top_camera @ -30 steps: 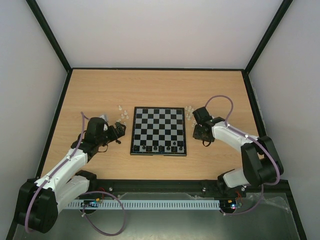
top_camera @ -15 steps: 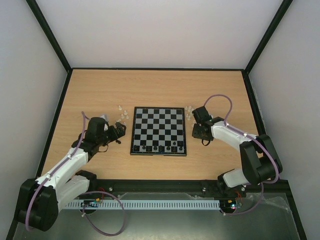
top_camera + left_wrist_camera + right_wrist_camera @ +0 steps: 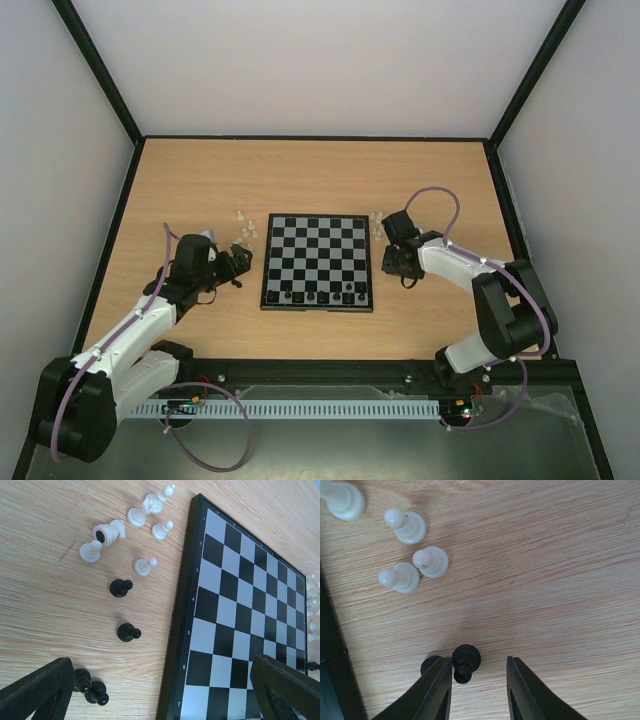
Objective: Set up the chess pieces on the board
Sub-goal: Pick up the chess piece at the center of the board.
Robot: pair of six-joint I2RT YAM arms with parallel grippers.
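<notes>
The board (image 3: 317, 250) lies flat in the middle of the table (image 3: 300, 180). It is a square of glossy black and pale grey squares inside a thin dark rim, with small numbers printed along its edge in the left wrist view. A few black chess pieces (image 3: 310, 296) stand on its nearest row.

The other pieces are off the board, on the wood to either side. By its far left corner lies a loose cluster of milky, translucent white pieces (image 3: 135, 535), some tipped on their sides. Nearer the arm are two separate black pawns (image 3: 121, 587) with round bases and ball heads, and a touching pair of black pawns (image 3: 92, 690) beside one finger of the left end effector (image 3: 160, 700). That end effector hangs low over the table edge of the board with its dark, matte fingers spread wide and nothing between them.

By the far right corner of the board, three small white pawns (image 3: 431, 561) sit close together, with a larger white piece (image 3: 342, 500) at the picture's edge. The right end effector (image 3: 479, 680) is low over the table with its smooth black fingers partly apart. One black pawn (image 3: 465, 661) sits in the gap, just beside the finger on the left of the view and clear of the other, so it is not clamped. A second black piece (image 3: 430, 664) is half hidden behind that same finger.

The table is pale wood-grain laminate with fine streaks.
</notes>
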